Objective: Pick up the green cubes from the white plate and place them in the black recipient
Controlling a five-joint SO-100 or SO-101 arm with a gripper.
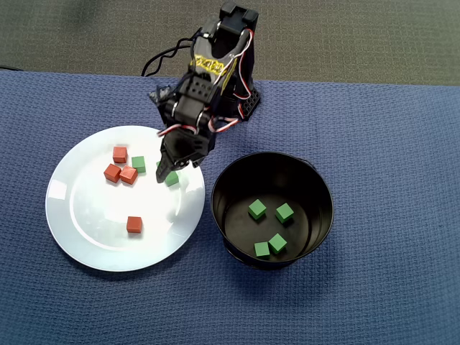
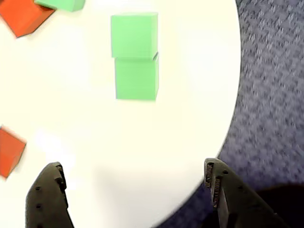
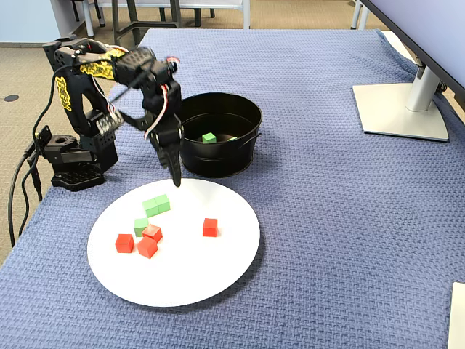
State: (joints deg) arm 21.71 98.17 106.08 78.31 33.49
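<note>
The white plate [image 1: 93, 230] [image 3: 182, 269] holds three green cubes. Two of them [image 2: 134, 35] [image 2: 136, 78] touch each other, seen as a pair [image 3: 157, 205] in the fixed view. The third [image 1: 139, 164] [image 3: 141, 225] lies beside the red cubes. My gripper [image 1: 176, 169] [image 2: 133, 165] [image 3: 176, 179] hangs open just above the plate's edge nearest the pot, close to the pair, with nothing between its fingers. In the overhead view it hides part of the pair, and one green cube [image 1: 171, 180] shows. The black recipient [image 1: 323, 190] [image 3: 218, 156] stands next to the plate with several green cubes [image 1: 256, 209] inside.
Several red-orange cubes [image 1: 120, 154] [image 3: 210, 227] lie on the plate. The arm's base [image 3: 73, 153] stands behind the plate and pot on the blue woven cloth [image 1: 388, 144]. A monitor stand [image 3: 403, 109] sits at the far right in the fixed view.
</note>
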